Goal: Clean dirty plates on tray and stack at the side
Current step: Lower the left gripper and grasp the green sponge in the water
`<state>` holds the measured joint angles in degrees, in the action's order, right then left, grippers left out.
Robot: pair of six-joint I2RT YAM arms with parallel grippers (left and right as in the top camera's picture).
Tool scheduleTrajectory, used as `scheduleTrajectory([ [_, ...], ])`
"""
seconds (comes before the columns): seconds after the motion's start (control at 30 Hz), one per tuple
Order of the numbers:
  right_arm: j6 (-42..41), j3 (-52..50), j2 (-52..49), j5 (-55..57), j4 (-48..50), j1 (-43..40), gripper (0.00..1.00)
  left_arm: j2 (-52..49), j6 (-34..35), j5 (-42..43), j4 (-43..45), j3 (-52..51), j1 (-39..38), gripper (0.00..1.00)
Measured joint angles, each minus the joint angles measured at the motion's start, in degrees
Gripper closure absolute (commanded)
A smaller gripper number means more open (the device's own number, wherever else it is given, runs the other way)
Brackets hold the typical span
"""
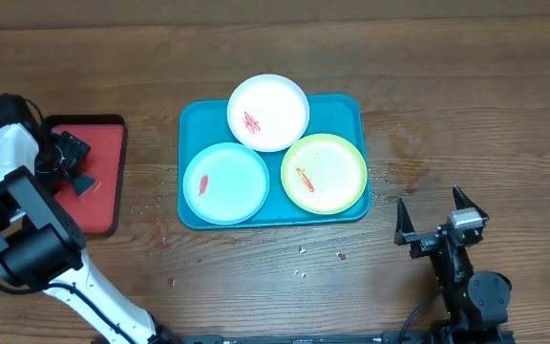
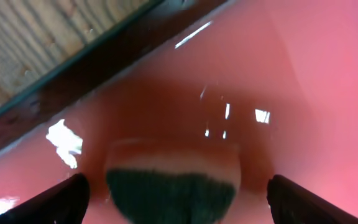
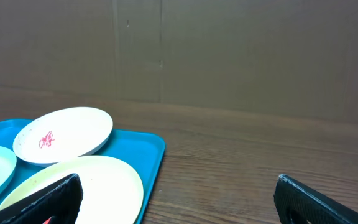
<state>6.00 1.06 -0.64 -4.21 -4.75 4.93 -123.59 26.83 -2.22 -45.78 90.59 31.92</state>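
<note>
You have a brown wood-grain table (image 1: 447, 76) under you. Behind it, your right wrist view shows a plain brownish wall (image 3: 229, 50).

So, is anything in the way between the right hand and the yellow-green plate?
Nothing visible: only bare table and the tray's low rim lie between the open right hand and the yellow-green plate.

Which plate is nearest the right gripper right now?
The yellow-green plate, on the tray's right side facing the open right gripper; the white plate sits at the back and the pale blue plate on the left.
</note>
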Motion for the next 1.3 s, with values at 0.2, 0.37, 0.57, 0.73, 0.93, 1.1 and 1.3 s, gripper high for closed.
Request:
scheduleTrajectory([
  [0.2, 0.0, 0.0, 0.0, 0.0, 0.0, 0.0, 0.0, -0.3, 0.2, -0.2, 1.7, 0.0, 0.0, 0.78],
  [0.37, 0.0, 0.0, 0.0, 0.0, 0.0, 0.0, 0.0, -0.3, 0.0, -0.2, 0.5, 0.0, 0.0, 0.66],
  [0.57, 0.0, 0.0, 0.0, 0.0, 0.0, 0.0, 0.0, -0.3, 0.0, -0.2, -3.7, 0.0, 0.0, 0.0],
  [0.73, 0.0, 0.0, 0.0, 0.0, 0.0, 0.0, 0.0, -0.3, 0.2, -0.2, -8.3, 0.2, 0.0, 0.01],
  [0.93, 0.0, 0.0, 0.0, 0.0, 0.0, 0.0, 0.0, -0.3, 0.1, 0.4, -12.4, 0.3, 0.0, 0.48],
  [1.1, 0.0, 0.0, 0.0, 0.0, 0.0, 0.0, 0.0, -0.3, 0.1, 2.8, -13.4, 0.3, -0.1, 0.96],
  [1.3, 0.0, 0.0, 0.0, 0.0, 0.0, 0.0, 0.0, -0.3, 0.0, 4.0, -13.7, 0.3, -0.1, 0.0],
])
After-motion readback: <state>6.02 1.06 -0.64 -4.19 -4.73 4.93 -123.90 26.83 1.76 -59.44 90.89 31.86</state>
